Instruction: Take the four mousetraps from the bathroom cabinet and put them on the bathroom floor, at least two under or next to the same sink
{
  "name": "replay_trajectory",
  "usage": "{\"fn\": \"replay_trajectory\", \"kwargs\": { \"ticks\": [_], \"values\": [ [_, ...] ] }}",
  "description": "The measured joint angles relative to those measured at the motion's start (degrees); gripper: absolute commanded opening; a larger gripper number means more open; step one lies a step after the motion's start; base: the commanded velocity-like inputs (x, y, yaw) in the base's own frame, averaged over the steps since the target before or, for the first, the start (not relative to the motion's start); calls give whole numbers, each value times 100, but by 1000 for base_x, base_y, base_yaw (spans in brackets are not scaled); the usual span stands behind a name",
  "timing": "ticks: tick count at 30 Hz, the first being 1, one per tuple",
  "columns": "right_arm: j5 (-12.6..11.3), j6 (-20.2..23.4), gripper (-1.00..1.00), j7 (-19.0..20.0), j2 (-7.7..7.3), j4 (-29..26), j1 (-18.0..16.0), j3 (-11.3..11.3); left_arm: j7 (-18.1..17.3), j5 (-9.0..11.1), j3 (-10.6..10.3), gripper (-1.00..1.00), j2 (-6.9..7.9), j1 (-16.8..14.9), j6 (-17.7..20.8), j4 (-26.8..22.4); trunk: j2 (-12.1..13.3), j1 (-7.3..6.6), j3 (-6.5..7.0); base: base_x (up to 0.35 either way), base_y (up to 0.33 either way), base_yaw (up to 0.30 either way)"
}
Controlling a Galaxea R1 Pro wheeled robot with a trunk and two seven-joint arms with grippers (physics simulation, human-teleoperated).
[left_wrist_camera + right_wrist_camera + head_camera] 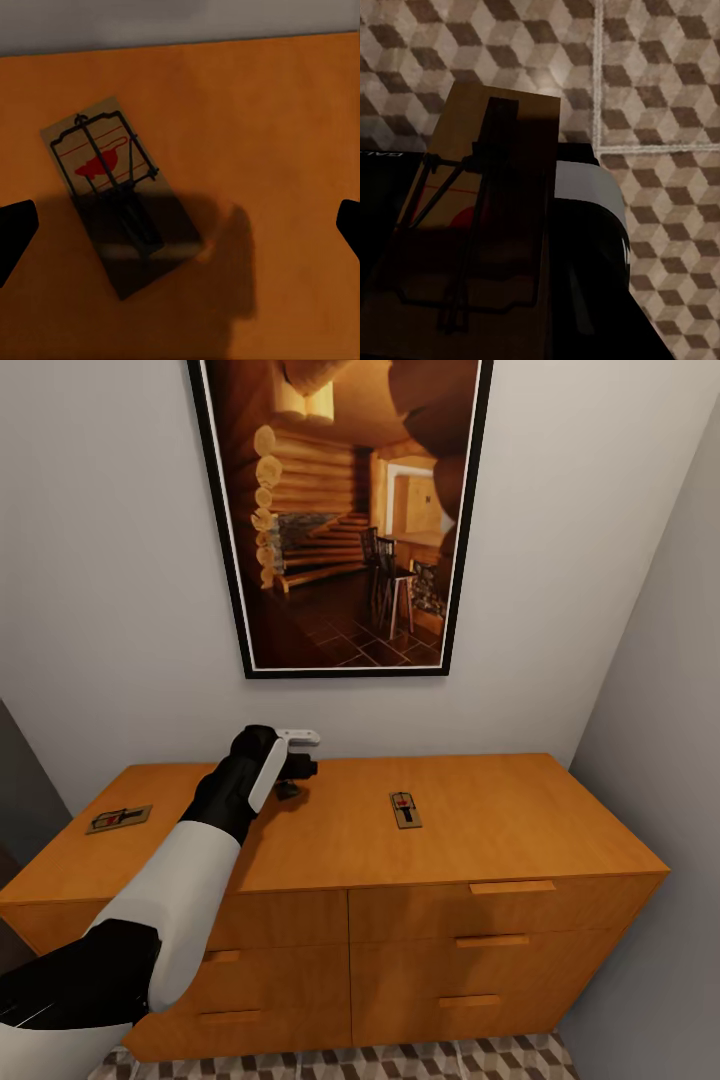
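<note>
On the orange-brown cabinet point(500, 830) top lie two mousetraps, one near the left end point(118, 819) and one at the middle point(405, 809). My left gripper point(290, 778) hovers over the top near the back wall. In the left wrist view it point(180, 225) stands wide open, its dark fingertips point(15, 232) at the frame's edges, above a third mousetrap point(105, 180) lying flat in its shadow. My right gripper point(514, 157) is shut on a fourth mousetrap point(461, 124), held close to the camera above the cube-patterned bathroom floor point(660, 75). The sink is out of view.
A large framed picture point(345, 510) hangs on the wall behind the cabinet. A side wall point(670, 710) closes in on the right. A strip of tiled floor point(400, 1060) shows in front of the drawers, whose slim handles point(512, 887) all stick out.
</note>
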Motion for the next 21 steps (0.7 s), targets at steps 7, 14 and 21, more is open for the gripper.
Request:
{"fn": "replay_trajectory", "kwargs": {
  "ticks": [7,14,21],
  "values": [
    [0,0,-100,0,5,0,0,0,0,8,7,100,2,0,2,140,0,0,0,0,0,0],
    [0,0,-100,0,9,0,0,0,1,9,12,100,12,0,2,163,0,0,0,0,0,0],
    [0,0,-100,0,9,0,0,1,1,15,37,100,17,0,2,150,0,0,0,0,0,0]
  ]
}}
